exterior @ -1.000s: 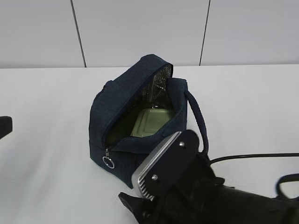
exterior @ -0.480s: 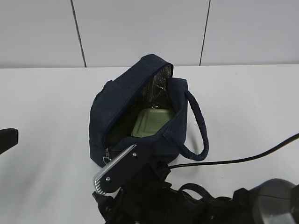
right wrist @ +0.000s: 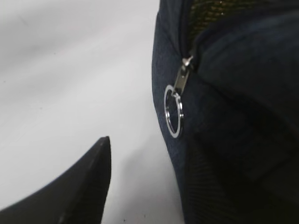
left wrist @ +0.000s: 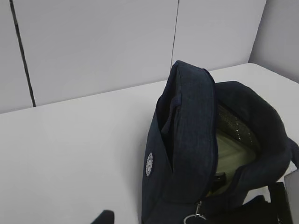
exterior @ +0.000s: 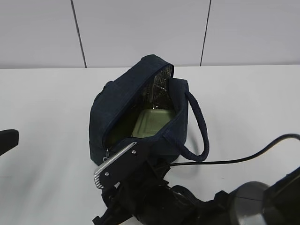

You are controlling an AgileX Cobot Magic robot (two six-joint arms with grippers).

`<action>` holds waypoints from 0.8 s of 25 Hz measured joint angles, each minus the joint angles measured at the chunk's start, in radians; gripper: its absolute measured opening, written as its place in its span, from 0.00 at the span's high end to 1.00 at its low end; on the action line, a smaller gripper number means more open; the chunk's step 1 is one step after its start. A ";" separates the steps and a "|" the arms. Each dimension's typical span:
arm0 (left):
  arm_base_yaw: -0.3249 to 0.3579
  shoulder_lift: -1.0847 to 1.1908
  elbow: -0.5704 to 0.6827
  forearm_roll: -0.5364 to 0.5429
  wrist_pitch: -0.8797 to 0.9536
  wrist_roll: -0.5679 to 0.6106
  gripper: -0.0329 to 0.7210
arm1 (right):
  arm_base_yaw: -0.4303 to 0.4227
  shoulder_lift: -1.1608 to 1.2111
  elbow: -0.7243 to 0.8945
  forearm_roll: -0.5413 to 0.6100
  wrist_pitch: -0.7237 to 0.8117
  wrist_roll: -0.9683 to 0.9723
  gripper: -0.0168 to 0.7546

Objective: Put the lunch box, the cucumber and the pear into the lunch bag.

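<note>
Exterior: one lunch bag (exterior: 140,117) open on table (exterior: 47,103); one lunch box (exterior: 151,123) inside; cucumber, pear unseen. Right gripper (exterior: 117,161) against bag front; jaw state cannot tell.

Left wrist: bag ahead of jaws; left jaws barely visible, cannot tell.

Right wrist: one zipper ring (right wrist: 174,111) just right of finger (right wrist: 70,191). Best to centre ring between jaws before closing.

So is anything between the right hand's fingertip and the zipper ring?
No. The right wrist view shows only bare table between the fingertip and the ring.
</note>
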 joint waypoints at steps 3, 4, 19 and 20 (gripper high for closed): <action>0.000 0.000 0.000 0.000 0.000 0.000 0.50 | 0.000 0.014 -0.018 0.000 -0.004 0.000 0.47; 0.000 0.000 0.000 0.000 0.000 0.000 0.50 | 0.000 0.019 -0.027 0.000 -0.007 -0.002 0.47; 0.000 0.000 0.000 -0.007 0.001 0.000 0.50 | -0.003 0.041 -0.063 0.079 -0.042 -0.071 0.47; 0.000 0.000 0.000 -0.007 0.001 0.000 0.50 | -0.003 0.041 -0.063 0.081 -0.042 -0.071 0.47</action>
